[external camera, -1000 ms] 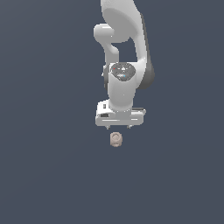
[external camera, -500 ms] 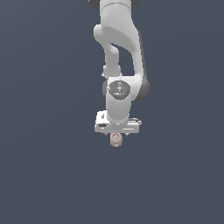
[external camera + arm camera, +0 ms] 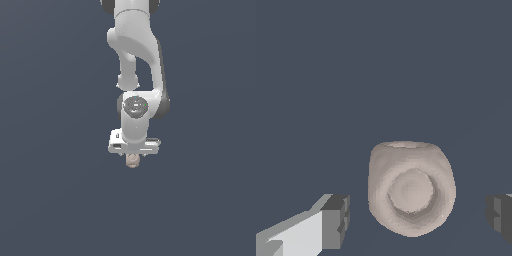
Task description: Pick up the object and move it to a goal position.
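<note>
I hold the gripper (image 3: 418, 215) released, its pads (image 3: 336, 221) flanking the beige lump (image 3: 410, 187) without contact.

Open gaps between object (image 3: 411, 192) and pads (image 3: 336, 221)

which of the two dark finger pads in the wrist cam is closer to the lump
The pad on the white finger sits closer to the lump; the other pad, at the frame edge, has a wider gap. Neither touches it.

Arm (image 3: 135, 60) hangs vertical, end effector (image 3: 133, 155) fingers spread.
</note>
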Available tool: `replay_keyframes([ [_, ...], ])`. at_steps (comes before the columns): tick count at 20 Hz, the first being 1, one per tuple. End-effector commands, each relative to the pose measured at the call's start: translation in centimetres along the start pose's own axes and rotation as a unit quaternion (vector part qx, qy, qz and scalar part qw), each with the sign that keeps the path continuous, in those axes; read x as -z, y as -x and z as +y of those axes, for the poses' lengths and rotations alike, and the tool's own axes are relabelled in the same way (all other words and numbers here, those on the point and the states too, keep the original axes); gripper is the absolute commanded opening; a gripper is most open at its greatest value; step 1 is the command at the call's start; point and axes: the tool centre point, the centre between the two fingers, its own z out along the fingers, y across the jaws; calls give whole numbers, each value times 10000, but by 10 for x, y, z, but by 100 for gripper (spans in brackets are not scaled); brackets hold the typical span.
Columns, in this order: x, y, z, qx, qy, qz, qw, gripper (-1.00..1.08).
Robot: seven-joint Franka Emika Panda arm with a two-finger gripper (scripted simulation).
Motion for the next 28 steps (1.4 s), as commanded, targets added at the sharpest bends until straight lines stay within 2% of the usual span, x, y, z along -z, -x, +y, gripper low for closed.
replay_keyframes([
  [1, -11, 1, 0, -1, 1, -7, 10000, 100],
  [6, -37, 1, 0, -6, 1, -6, 10000, 100],
  [11, -43, 0, 0, -8, 0, -6, 10000, 100],
  [12, -43, 0, 0, -8, 0, -6, 10000, -100],
  [28, -37, 4, 1, -8, 0, -3, 10000, -100],
])
